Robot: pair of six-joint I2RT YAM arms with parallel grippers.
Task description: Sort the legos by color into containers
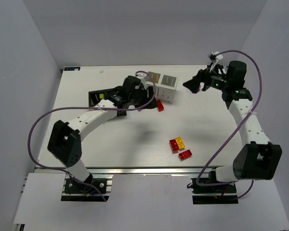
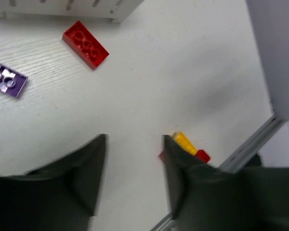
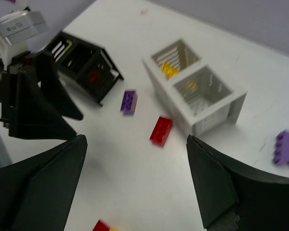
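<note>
Top external view: small studded plastic bricks lie scattered on a white desk (image 1: 111, 139). A cluster of two red bricks and one yellow brick (image 1: 178, 145) sits near the front. A lone red brick (image 1: 160, 106) lies just beside a white two-compartment box (image 3: 216, 115), which holds yellow bricks (image 3: 169, 70). A purple brick (image 3: 128, 102) lies between that box and a black two-compartment box (image 3: 108, 65). The left arm's fingers (image 2: 89, 173) stand partly apart, gripping nothing. The right arm's fingers (image 3: 43, 178) gape wide, empty.

White table (image 1: 111, 144), white box (image 1: 162, 86) at 12 o'clock, black box (image 1: 97, 96) at 10, L gripper (image 1: 143, 105) btwn them, red brick (image 1: 160, 106) beside white box, red+yellow bricks (image 1: 179, 147) at 5, R gripper (image 1: 192, 87) at 2
</note>
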